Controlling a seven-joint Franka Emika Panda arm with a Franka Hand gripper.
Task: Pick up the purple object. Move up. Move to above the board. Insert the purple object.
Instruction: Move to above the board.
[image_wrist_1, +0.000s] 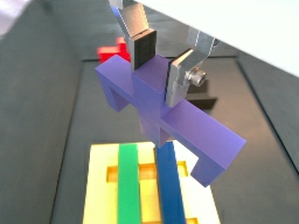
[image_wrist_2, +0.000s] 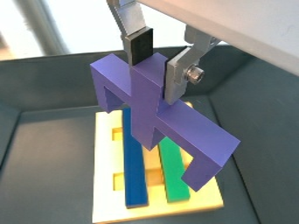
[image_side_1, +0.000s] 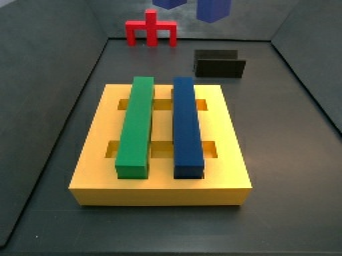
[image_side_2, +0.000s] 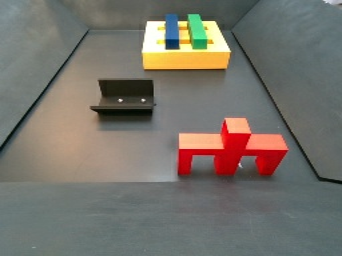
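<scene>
Gripper (image_wrist_2: 159, 63) clamped on the purple object (image_wrist_2: 158, 114), lifted high over the board (image_wrist_2: 107, 199), red piece (image_side_2: 231, 148) away from it

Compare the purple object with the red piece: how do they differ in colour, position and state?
The purple object is violet, held in the air, clamped by the gripper above the board. The red piece is bright red and stands free on the dark floor, away from the board. Both are blocky, stepped pieces.

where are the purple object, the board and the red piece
purple object (image_wrist_2: 146, 96): wrist view, its raised middle part, held between the gripper (image_wrist_2: 160, 63) fingers
board (image_side_1: 91, 160): side view, bare yellow edge
red piece (image_side_2: 230, 150): side view, its front face
</scene>
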